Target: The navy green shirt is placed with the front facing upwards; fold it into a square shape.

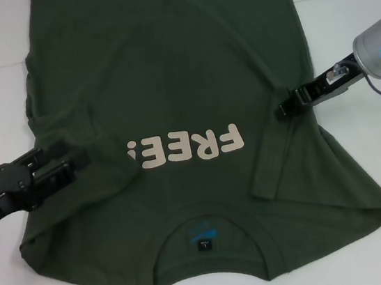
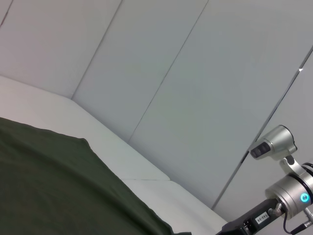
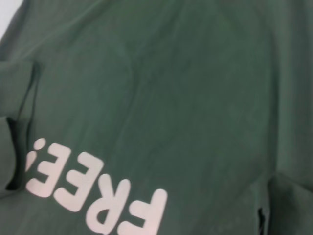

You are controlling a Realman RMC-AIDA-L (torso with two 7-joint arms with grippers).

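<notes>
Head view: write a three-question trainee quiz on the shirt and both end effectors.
1. True or false: the navy green shirt lies with its lettering facing up.
2. Which edge is nearest the robot? A) hem B) collar C) neither
3. Fill in: the left end effector and right end effector sit at the shirt's two ____.

Key: 1 true; 2 B; 3 sleeves (left sleeve, right sleeve).
</notes>
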